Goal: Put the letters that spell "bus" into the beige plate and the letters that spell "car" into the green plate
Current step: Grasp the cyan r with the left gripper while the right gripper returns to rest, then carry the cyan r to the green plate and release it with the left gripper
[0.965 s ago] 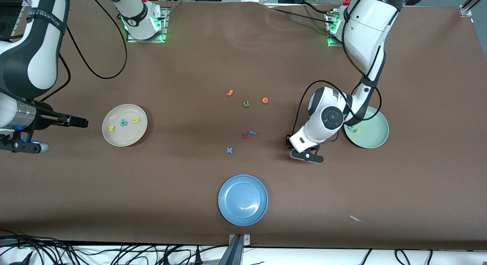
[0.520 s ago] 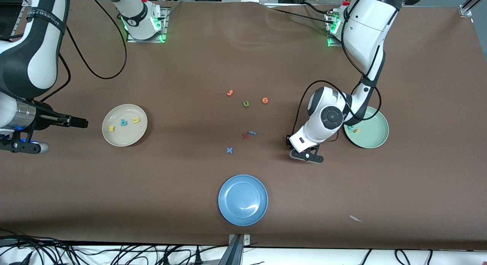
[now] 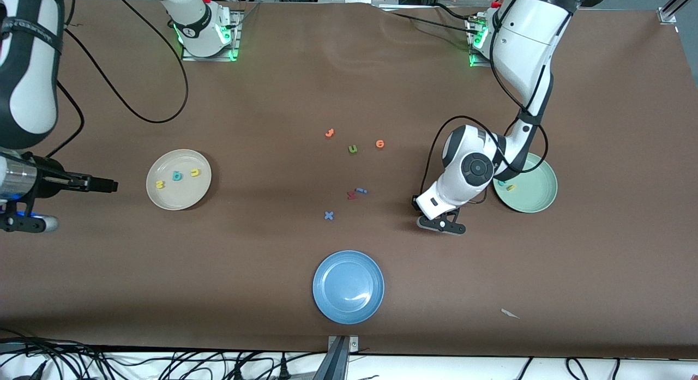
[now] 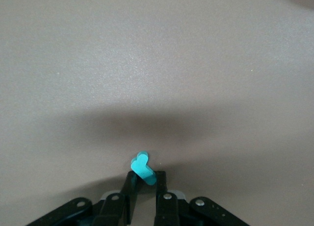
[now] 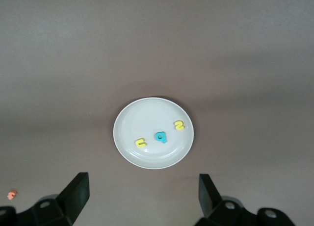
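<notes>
My left gripper (image 3: 439, 225) hangs low over bare table beside the green plate (image 3: 537, 203), shut on the teal r (image 4: 141, 164), which sticks out past the fingertips (image 4: 130, 179). In that plate lie a yellow a (image 3: 511, 187) and a teal c (image 3: 501, 182), half hidden by the arm. The beige plate (image 3: 179, 197) holds a yellow s (image 3: 160, 185), a teal b (image 3: 176, 176) and a yellow u (image 3: 194, 173). My right gripper (image 5: 142, 184) is open and empty, high up at the right arm's end of the table, looking down on the beige plate (image 5: 147, 113).
Loose letters lie mid-table: two orange ones (image 3: 329, 133) (image 3: 380, 144), an olive u (image 3: 353, 149), a red one (image 3: 351, 194) touching a small blue one (image 3: 361, 191), and a blue x (image 3: 329, 215). A blue plate (image 3: 348, 287) sits near the front edge.
The left gripper's fingers have closed on the teal r and it has shifted very slightly. The right arm has drawn back a little from the beige plate.
</notes>
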You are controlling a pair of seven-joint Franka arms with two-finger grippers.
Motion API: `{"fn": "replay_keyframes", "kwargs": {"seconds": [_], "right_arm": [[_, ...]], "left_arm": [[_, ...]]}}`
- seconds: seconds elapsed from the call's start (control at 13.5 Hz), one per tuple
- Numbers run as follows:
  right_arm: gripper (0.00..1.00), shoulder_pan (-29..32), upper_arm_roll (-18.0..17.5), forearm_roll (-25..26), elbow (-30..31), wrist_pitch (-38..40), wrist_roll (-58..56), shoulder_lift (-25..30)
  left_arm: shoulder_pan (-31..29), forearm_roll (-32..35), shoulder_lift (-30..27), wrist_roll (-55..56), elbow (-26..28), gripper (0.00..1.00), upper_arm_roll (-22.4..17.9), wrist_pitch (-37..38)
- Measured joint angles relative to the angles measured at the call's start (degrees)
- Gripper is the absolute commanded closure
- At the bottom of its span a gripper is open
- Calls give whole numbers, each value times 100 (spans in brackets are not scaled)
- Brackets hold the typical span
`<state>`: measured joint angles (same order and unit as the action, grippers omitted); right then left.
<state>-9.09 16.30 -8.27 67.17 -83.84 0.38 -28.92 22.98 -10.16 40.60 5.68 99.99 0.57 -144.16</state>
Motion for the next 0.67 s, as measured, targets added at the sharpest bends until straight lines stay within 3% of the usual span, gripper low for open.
{"fn": "replay_keyframes", "kwargs": {"seconds": [0.07,0.22,0.37,0.67], "right_arm": [[2,17,-70,61,114,-121,1,122],[1,-36,-157,153,908,-964,9,600],[1,-39,-199,171,1533,-1336,9,1024],[1,-28,-244,173,1666,-1206,392,1225]], "left_arm": [[7,0,0,-1,-3,100,-28,0],[12,0,-9,-1,-19,100,-99,0],[13,0,-36,-1,-42,100,-117,38],[-144,15,-399,-163,-157,100,-280,929]]}}
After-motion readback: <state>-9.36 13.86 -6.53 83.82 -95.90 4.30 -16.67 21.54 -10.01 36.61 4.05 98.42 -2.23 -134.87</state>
